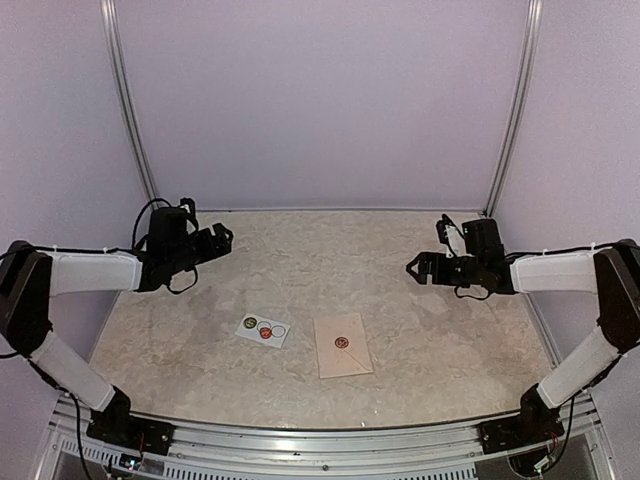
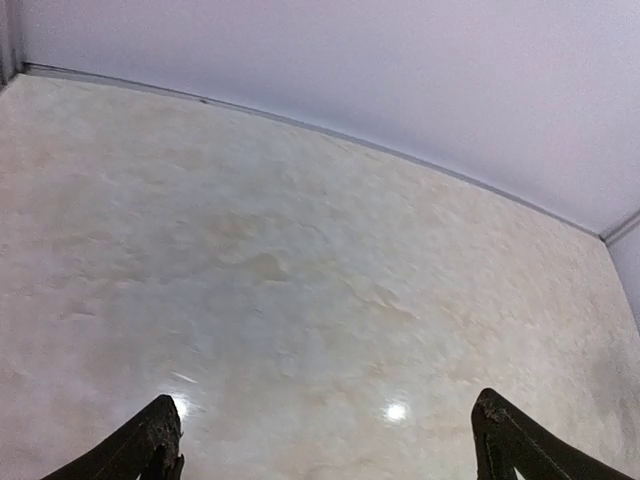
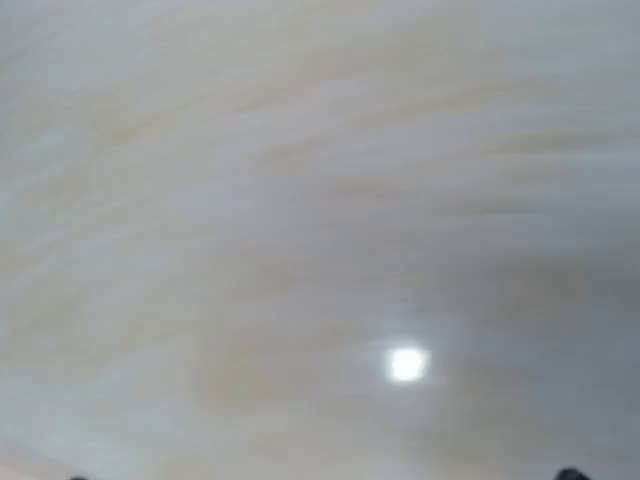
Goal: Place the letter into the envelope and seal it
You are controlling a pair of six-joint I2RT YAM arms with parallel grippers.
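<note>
Left gripper (image 1: 222, 240) and right gripper (image 1: 416, 268) hang released and empty at mid-frame sides; envelope (image 1: 342, 345) lies sealed on tabletop (image 1: 430, 335), lower centre.

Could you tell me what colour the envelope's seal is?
The seal is red; top view.

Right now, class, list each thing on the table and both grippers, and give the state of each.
Envelope: lying flat on the table, flap closed, a red round sticker on it.
Sticker strip: lying flat to the left of the envelope, not touching it; two stickers on it, one spot looks bare.
Left gripper: open, empty.
Right gripper: open, empty.
Letter: not in view.
</note>
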